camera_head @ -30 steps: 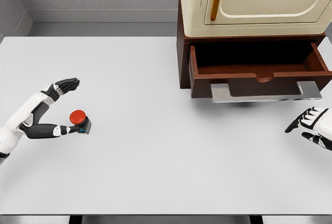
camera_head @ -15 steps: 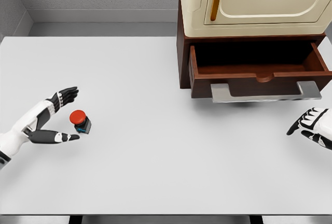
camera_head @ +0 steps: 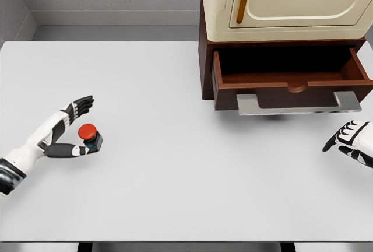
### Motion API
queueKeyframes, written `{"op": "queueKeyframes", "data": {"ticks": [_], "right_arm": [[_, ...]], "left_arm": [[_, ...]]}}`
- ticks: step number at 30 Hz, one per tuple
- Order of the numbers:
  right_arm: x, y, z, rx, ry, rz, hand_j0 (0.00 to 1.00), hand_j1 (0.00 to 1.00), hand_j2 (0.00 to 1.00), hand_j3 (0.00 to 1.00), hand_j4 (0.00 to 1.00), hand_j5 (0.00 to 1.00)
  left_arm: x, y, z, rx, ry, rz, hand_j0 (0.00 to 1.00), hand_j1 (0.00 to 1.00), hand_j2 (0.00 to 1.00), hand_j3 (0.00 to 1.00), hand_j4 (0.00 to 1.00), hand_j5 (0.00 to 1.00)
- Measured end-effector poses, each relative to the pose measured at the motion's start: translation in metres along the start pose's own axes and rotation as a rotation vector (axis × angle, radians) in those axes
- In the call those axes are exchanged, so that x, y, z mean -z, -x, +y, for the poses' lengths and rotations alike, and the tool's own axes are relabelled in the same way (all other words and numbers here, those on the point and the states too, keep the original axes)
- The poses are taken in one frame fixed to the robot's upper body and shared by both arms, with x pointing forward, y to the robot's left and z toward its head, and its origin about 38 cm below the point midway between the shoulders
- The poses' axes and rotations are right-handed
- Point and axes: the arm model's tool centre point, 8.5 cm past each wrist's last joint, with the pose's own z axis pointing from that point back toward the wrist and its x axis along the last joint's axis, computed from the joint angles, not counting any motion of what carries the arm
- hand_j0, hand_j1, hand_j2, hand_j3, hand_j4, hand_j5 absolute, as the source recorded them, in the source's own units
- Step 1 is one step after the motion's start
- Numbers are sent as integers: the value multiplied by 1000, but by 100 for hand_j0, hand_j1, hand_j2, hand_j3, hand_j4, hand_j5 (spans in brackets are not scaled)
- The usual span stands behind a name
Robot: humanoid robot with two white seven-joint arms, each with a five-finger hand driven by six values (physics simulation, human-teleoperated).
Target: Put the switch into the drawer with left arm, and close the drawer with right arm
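White tabletop (camera_head: 186, 164) fills most of the frame. Upper right: cream cabinet (camera_head: 291, 1) on a dark wooden base, its drawer (camera_head: 291, 80) pulled open, grey handle (camera_head: 298, 104) in front. Left of centre: left robot hand (camera_head: 69, 129), fingers spread, thumb tip touching the switch (camera_head: 90, 136) while the other fingers extend above it, apart from it. The switch, a red button on a dark body, rests on the tabletop. Right edge: right robot hand (camera_head: 349, 142), fingers loosely spread, holding nothing.
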Motion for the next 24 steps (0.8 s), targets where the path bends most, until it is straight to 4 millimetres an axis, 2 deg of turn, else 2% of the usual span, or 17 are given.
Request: {"op": "queueKeyframes", "data": {"ticks": [10, 15, 18, 19, 24], "right_arm": [[0, 0, 0, 0, 0, 0, 51, 51, 51, 51, 51, 51], [0, 0, 0, 0, 0, 0, 51, 51, 51, 51, 51, 51], [0, 0, 1, 1, -1, 0, 51, 51, 51, 51, 51, 51], [0, 0, 0, 1, -1, 0, 51, 51, 51, 51, 51, 51], [0, 0, 0, 0, 0, 1, 51, 51, 51, 51, 51, 51]], "left_arm": [[-2, 12, -2, 17, -4, 37, 98, 98, 98, 98, 98, 98], [-3, 14, -2, 24, -2, 46, 94, 94, 94, 94, 94, 94], [-3, 15, -2, 32, 1, 50, 84, 84, 84, 84, 84, 84], [-3, 15, -3, 37, 2, 51, 76, 76, 76, 76, 76, 76], [-3, 16, -4, 56, 10, 55, 76, 76, 76, 76, 76, 76]]}}
